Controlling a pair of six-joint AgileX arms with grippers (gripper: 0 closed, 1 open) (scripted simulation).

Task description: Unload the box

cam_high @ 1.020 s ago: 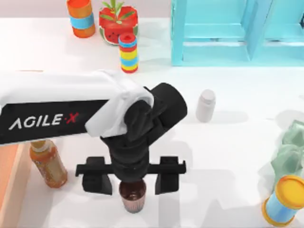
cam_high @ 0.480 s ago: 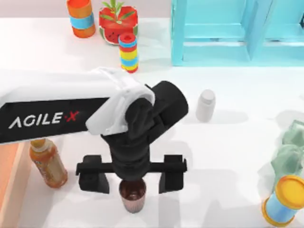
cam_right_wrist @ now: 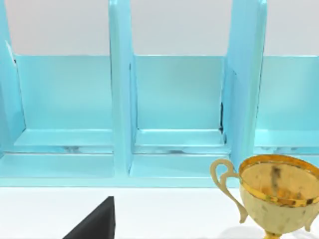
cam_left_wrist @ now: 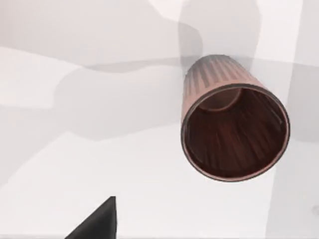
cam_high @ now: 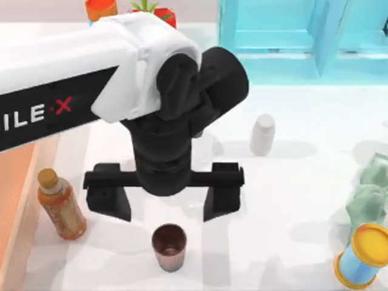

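Large shallow light orange-brown wooden box (cam_high: 11, 200) sat at 9 o'clock, cut by the top view's left edge, only a wall strip visible. Just beside it at about 8 o'clock stood an amber tea bottle with yellow cap (cam_high: 59, 205), upright on the white table (cam_high: 303, 200), outside the box. Left arm reached in from 9 o'clock; left gripper (cam_high: 165, 203) hung above the table near centre, jaws spread wide, holding nothing. Small ribbed reddish-brown cup (cam_high: 169, 245) stood upright at 6 o'clock, just below the gripper, apart from both fingers; left wrist view looked down into that cup (cam_left_wrist: 234, 132), one dark fingertip (cam_left_wrist: 97, 221) at the frame edge. Orange cylinder with blue band (cam_high: 100, 8) and red watermelon-style pot with green plant (cam_high: 153, 10) at 11–12 o'clock, mostly hidden by the arm. White plastic bottle (cam_high: 263, 134) upright at 2 o'clock. Turquoise shelf unit (cam_high: 303, 39) at 1 o'clock. Pale green crumpled object (cam_high: 371, 194) at 3–4 o'clock. Blue can with yellow lid (cam_high: 362, 256) at 4–5 o'clock. Right wrist view faced the shelf unit's compartments (cam_right_wrist: 174, 99) with a gold trophy cup (cam_right_wrist: 271, 196) in front; can't tell the right gripper's jaw state.
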